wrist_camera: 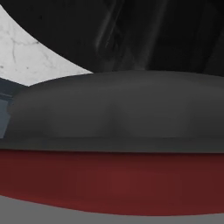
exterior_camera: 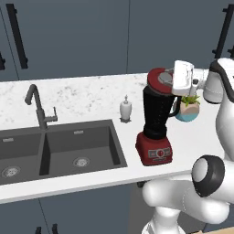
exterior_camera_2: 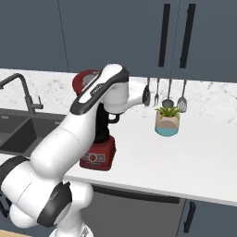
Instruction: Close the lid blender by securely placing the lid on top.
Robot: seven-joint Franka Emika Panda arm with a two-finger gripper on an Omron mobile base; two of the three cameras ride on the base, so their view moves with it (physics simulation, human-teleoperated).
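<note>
The blender (exterior_camera: 154,147) stands on the white counter right of the sink, a boxy red base under a dark tapered jar (exterior_camera: 155,109). The red lid (exterior_camera: 158,81) with its grey centre cap sits tilted at the jar's rim, its face turned toward the left base view. My gripper (exterior_camera: 171,81) reaches in from the right, shut on the lid's edge; the fingers are hidden behind it. In the right base view the lid (exterior_camera_2: 82,79) peeks out left of my forearm, above the blender (exterior_camera_2: 98,156). The hand view has the grey cap (wrist_camera: 118,109) and red disc (wrist_camera: 109,179) very close.
A dark double sink (exterior_camera: 77,146) with a faucet (exterior_camera: 39,107) lies to the left. A white soap dispenser (exterior_camera: 125,109) stands beside the blender. A potted plant (exterior_camera_2: 166,121) sits to the right, under utensils (exterior_camera_2: 169,95) hanging on the wall.
</note>
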